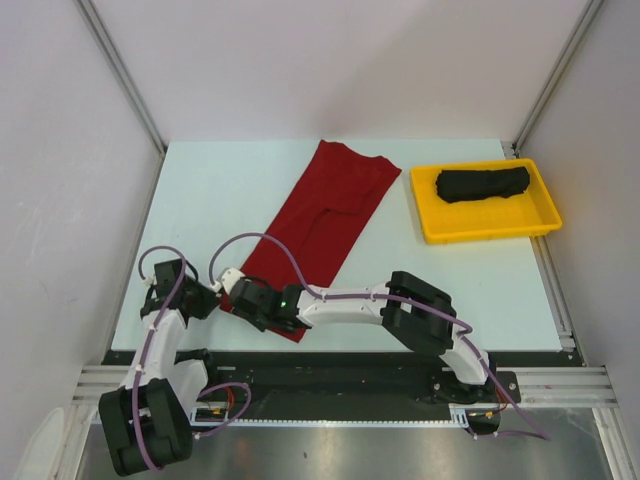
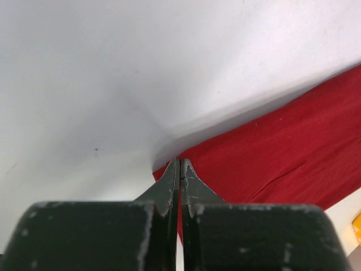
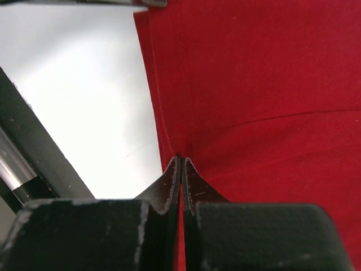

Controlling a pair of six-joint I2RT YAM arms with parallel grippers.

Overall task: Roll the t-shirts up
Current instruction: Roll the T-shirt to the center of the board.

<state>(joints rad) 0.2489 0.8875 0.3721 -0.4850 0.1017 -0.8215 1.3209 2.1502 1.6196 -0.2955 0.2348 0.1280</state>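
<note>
Since both grippers are clenched on the near hem of the red t-shirt (image 1: pixel 320 215), the step in hand looks like the start of the roll. The left gripper (image 2: pixel 180 164) pinches the near-left corner of the cloth, with bare table (image 1: pixel 220 200) just beyond its tips. The right gripper (image 3: pixel 180 161) bites the same hem a little farther along, and the fabric lies smooth at its tips. A sliver of red shows between each pair of shut fingers, so I judge that both hold cloth.

To do this well, both pinches should rise together, only slightly, and turn the hem over onto the shirt. They should travel at an even pace so that the first fold lies square across the strip. If one side leads, the roll will probably cone and drift off to one side.

The shirt lies flat, folded into a long narrow strip. Its long axis runs diagonally from the near left, at the grippers, to the far right, toward the back of the table. The roll should follow that slant rather than go straight ahead.

Farther off to the right, well apart from the red shirt, the black t-shirt (image 1: pixel 482 184) sits bundled in the yellow tray (image 1: pixel 490 235), apparently rolled already.
</note>
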